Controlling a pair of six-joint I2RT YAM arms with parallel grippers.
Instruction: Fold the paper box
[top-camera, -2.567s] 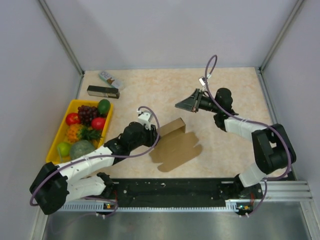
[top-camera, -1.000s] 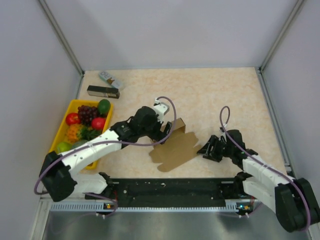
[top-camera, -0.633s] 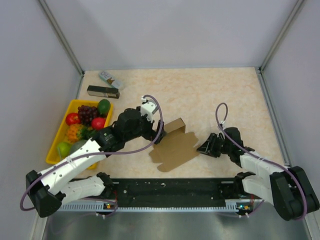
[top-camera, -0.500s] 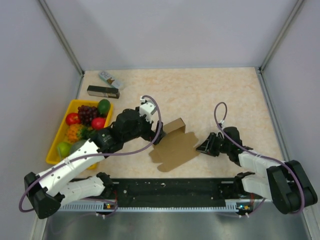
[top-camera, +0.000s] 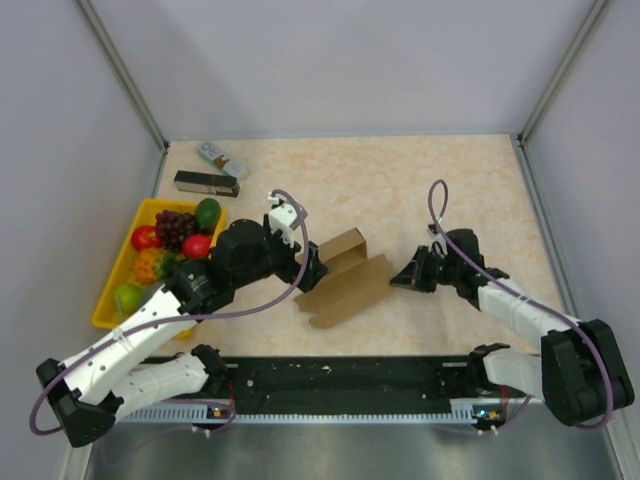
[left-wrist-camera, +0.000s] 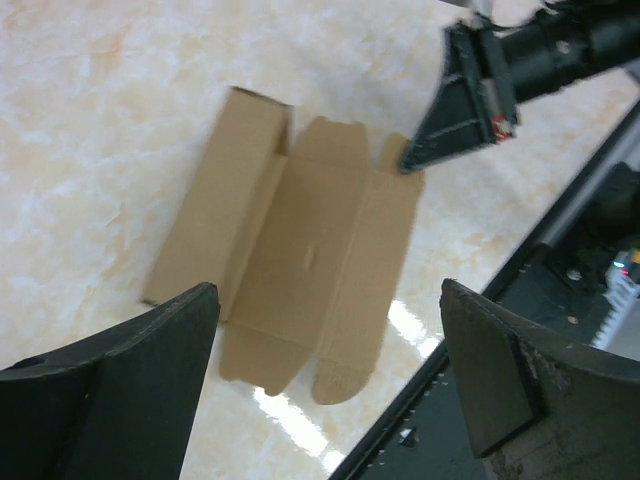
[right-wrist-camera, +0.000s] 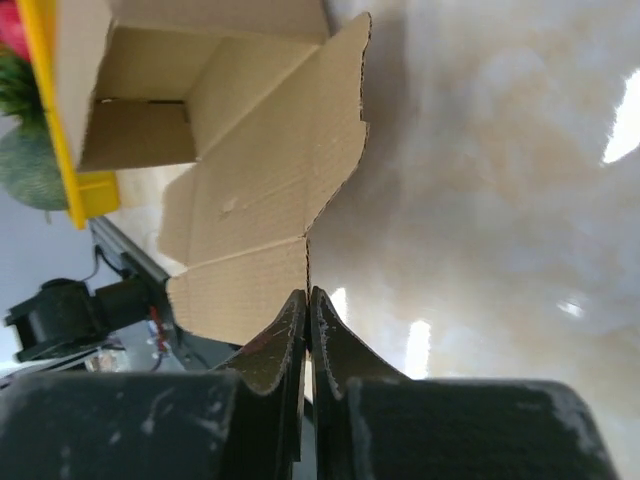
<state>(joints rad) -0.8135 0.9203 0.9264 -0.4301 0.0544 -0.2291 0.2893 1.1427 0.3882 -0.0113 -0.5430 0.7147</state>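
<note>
Top external view shows the paper box (top-camera: 345, 275) half-folded mid-table, its far panel raised. On its right flap's edge the right gripper (top-camera: 398, 281) is pinched closed. Over its left end the left gripper (top-camera: 308, 268) hovers, spread wide. A yellow fruit tray (top-camera: 119, 262) sits left.

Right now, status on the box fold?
Left gripper open above paper box. Right gripper shut on its flap edge. Yellow fruit tray apart, to the left.
</note>
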